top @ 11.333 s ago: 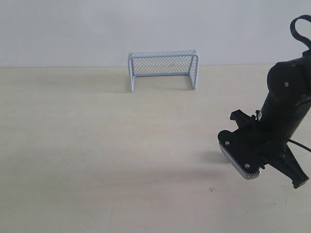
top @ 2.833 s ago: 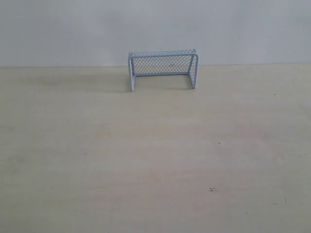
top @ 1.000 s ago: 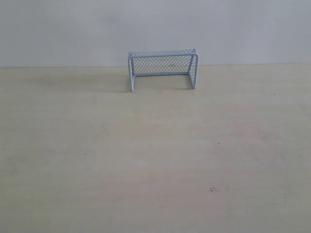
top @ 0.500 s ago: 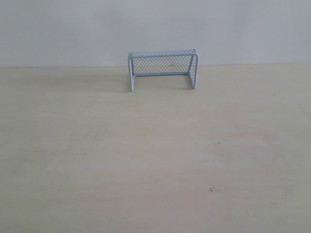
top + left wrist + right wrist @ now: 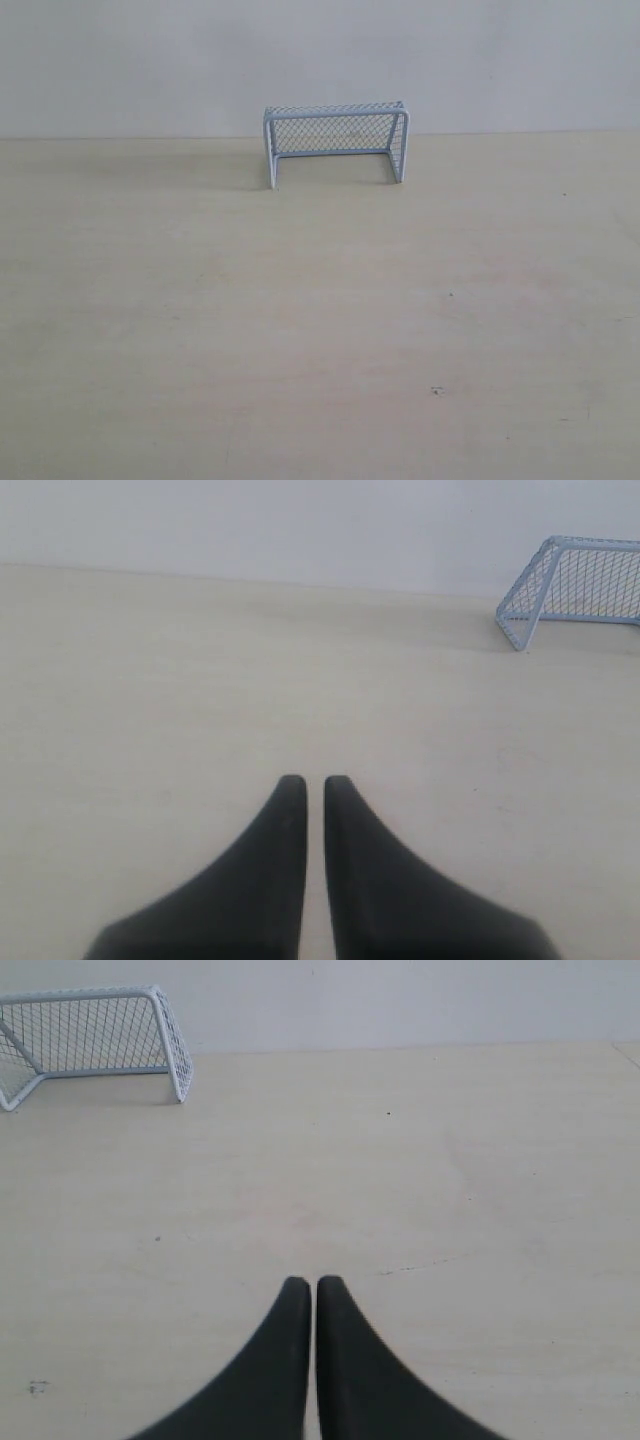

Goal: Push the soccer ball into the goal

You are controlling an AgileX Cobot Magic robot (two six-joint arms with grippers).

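The pale blue-grey goal (image 5: 335, 140) stands at the far middle of the table, against the wall, its mouth facing the near side. It also shows in the left wrist view as the goal (image 5: 580, 585) and in the right wrist view as the goal (image 5: 95, 1035). The soccer ball is out of view in every frame. My left gripper (image 5: 306, 780) is shut with nothing between its dark fingers, far from the goal. My right gripper (image 5: 314, 1282) is shut and empty too. Neither arm appears in the exterior view.
The light wooden table (image 5: 300, 320) spreads in front of the goal, with a few small dark specks (image 5: 437, 391) on it. A plain white wall (image 5: 320, 50) closes the far side.
The right arm that stood at the right of the exterior view long ago has left that view. Over the last second nothing has visibly moved.
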